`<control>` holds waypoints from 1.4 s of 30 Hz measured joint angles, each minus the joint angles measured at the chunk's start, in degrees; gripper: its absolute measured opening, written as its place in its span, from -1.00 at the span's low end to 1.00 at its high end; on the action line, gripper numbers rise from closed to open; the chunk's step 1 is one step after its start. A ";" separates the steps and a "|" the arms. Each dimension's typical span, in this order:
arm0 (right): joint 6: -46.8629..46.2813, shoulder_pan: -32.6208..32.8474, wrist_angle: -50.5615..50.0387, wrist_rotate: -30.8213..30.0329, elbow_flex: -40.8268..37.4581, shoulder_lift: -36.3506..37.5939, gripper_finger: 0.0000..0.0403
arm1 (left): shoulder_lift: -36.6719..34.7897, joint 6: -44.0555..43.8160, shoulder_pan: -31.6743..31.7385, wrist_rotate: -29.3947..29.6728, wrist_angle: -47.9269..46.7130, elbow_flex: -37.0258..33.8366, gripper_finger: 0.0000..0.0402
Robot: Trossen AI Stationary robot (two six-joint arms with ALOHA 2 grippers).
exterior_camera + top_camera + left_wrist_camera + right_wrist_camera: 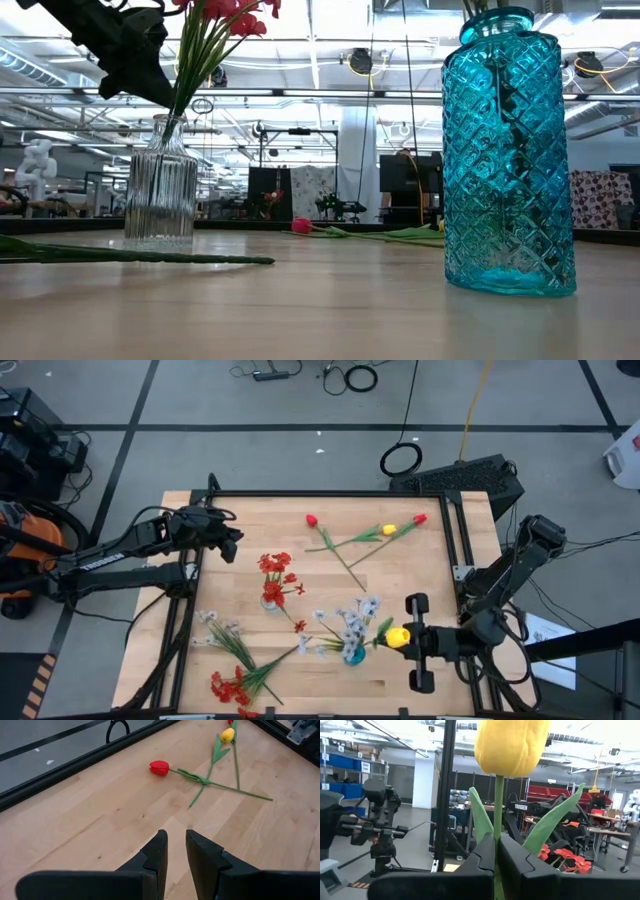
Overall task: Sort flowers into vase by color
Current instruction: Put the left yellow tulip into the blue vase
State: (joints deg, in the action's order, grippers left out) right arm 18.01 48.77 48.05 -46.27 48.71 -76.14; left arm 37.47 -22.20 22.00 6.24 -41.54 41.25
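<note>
Beside blue vase [353, 653]: right gripper [408, 637] fingers clamp yellow tulip [511, 744] stem; left gripper [174, 851] fingers narrow, empty.

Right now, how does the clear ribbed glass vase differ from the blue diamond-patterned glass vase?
The clear ribbed glass vase is colourless with upright ribs; the blue diamond-patterned glass vase is blue with a diamond lattice. The clear vase holds red flowers; the blue vase holds white blossoms. Both stand upright on the wooden table.
</note>
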 joint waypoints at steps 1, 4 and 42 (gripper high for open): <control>-0.72 0.00 -0.01 -0.01 0.00 0.00 -1.00 | 0.00 0.00 0.00 0.00 -0.02 0.00 -0.63; -2.32 0.00 0.22 -0.03 0.00 0.00 -1.00 | 0.02 0.00 0.00 0.00 -0.02 0.00 -0.63; -15.95 -2.35 -14.18 -0.59 0.07 0.02 -0.89 | 0.01 -0.02 0.00 0.02 -0.02 0.00 -0.63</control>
State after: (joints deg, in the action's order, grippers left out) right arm 2.05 46.42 33.87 -46.86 48.77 -76.12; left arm 37.48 -22.22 22.00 6.26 -41.56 41.25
